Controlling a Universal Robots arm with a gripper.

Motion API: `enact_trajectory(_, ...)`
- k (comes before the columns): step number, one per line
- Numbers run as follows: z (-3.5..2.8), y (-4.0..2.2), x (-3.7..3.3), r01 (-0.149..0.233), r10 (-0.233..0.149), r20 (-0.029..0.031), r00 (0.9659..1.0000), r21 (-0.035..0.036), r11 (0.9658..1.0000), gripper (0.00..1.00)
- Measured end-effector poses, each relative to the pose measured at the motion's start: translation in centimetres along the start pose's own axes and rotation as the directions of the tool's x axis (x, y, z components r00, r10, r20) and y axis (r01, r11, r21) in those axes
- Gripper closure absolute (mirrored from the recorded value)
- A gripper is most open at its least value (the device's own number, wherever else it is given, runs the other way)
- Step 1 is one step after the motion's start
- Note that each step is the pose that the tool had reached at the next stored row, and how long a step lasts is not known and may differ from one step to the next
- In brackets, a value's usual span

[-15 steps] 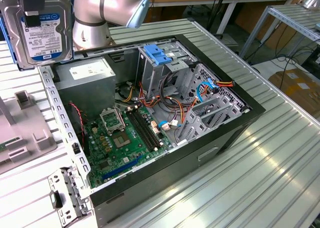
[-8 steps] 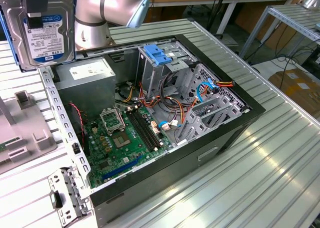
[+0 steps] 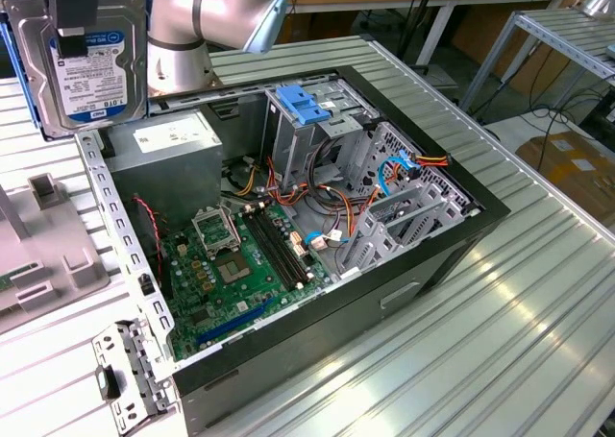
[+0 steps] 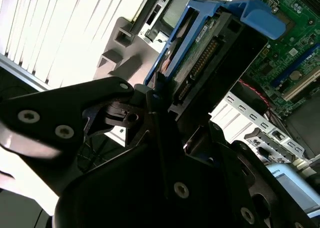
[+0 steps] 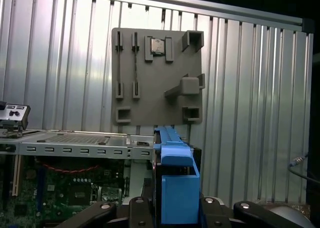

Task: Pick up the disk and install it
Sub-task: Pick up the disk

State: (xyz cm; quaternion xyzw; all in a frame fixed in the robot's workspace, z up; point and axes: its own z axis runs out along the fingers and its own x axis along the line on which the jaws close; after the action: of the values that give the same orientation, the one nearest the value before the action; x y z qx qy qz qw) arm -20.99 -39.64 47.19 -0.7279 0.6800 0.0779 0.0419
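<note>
Gripper (image 3: 72, 29) clamped on the disk (image 3: 96, 67), which hangs upright in the air at the exterior view's upper left, just beside the open computer case (image 3: 423, 293). Disk likely stiff, dense, shock-sensitive. Bare metal probably slick, so the blue side rails (image 5: 175, 183) seem the safer hold.

The arm (image 3: 192, 24) is a fat silver tube with a light blue cap (image 3: 267, 22), the gripper (image 4: 186, 111) black with silver screws (image 4: 29, 117)

The silver arm (image 3: 207, 19) bends at the exterior view's upper left, its black gripper (image 3: 71, 29) held high, jaws clamped across the disk (image 3: 91, 67), holding it upright with its label (image 3: 94, 72) toward that camera.
</note>
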Motion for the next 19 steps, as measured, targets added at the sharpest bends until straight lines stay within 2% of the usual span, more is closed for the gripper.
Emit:
enact_trajectory(6, -0.12, -0.29, 0.62, 0.0, 0.0, 0.0, 1.0, 0.0, 1.0, 0.64)
enact_trajectory(10, -0.21, -0.87, 1.07, 0.0, 0.0, 0.0001, 1.0, -0.0002, 1.0, 0.64)
enact_trajectory(19, -0.33, -1.89, 1.44, 0.0, 0.0, 0.0, 1.0, -0.0005, 1.0, 0.64)
